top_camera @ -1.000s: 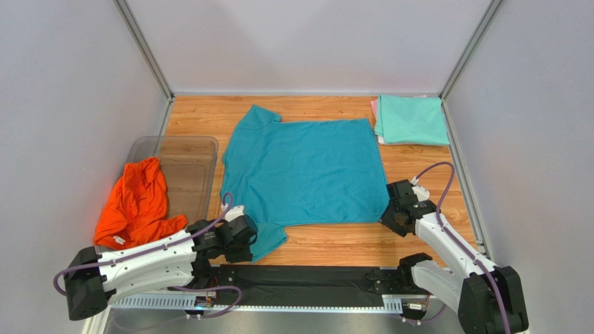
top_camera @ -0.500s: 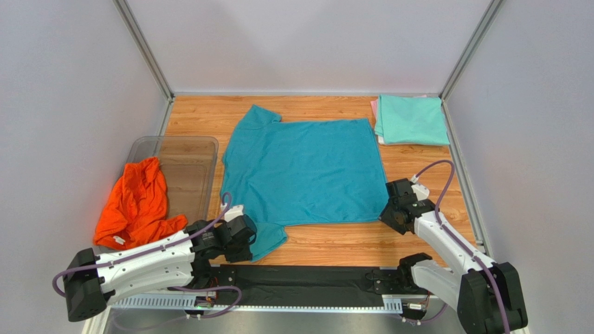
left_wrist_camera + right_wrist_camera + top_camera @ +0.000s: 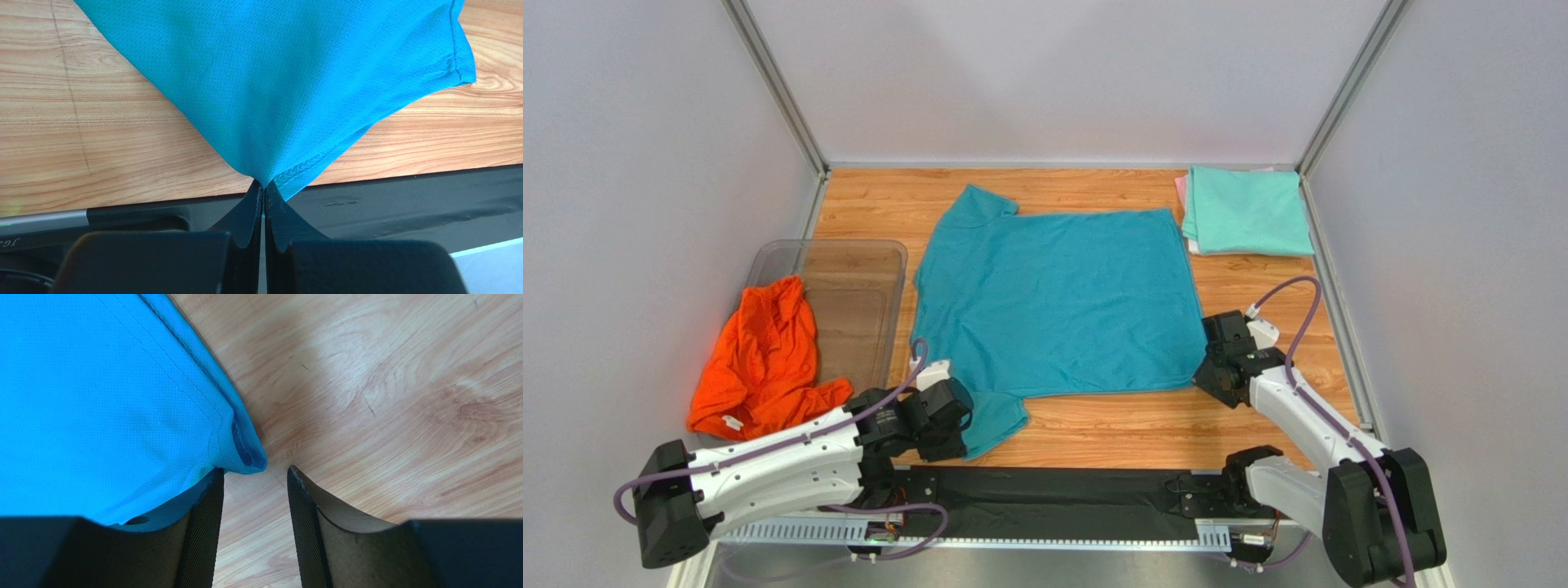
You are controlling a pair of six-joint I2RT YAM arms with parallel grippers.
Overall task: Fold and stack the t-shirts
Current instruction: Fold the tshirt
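**Teal shirt spread flat, one near corner pinched, the other not yet taken**

Location: The teal shirt (image 3: pixel 1057 300) lies open on the table (image 3: pixel 1112 431), in the middle, with one sleeve toward the far wall and the other at the near left. An orange shirt (image 3: pixel 762 355) is heaped over the near rim of the tub (image 3: pixel 852 284) on the left. A folded green shirt (image 3: pixel 1249 211) sits in the far right corner, and the edge of a pink shirt (image 3: pixel 1184 194) shows beneath it.

Grippers: The left gripper (image 3: pixel 264 187) is fully closed, nipping the stitched tip of the near left sleeve. The cloth draws to a point at its tips. The right gripper (image 3: pixel 255 478) stands partly open at the near right hem corner. That corner lies just ahead of the gap, and nothing is clamped.

Handling: The cloth is a thin, light mesh knit, limp, and will sag and crease wherever it is unsupported. It appears neither fragile nor slippery on wood. I judge that the hemmed corners are the soundest holds, since the doubled seam gives the fingers something to bite. A one-sided lift would likely skew the fold, so both near corners should be secured first.
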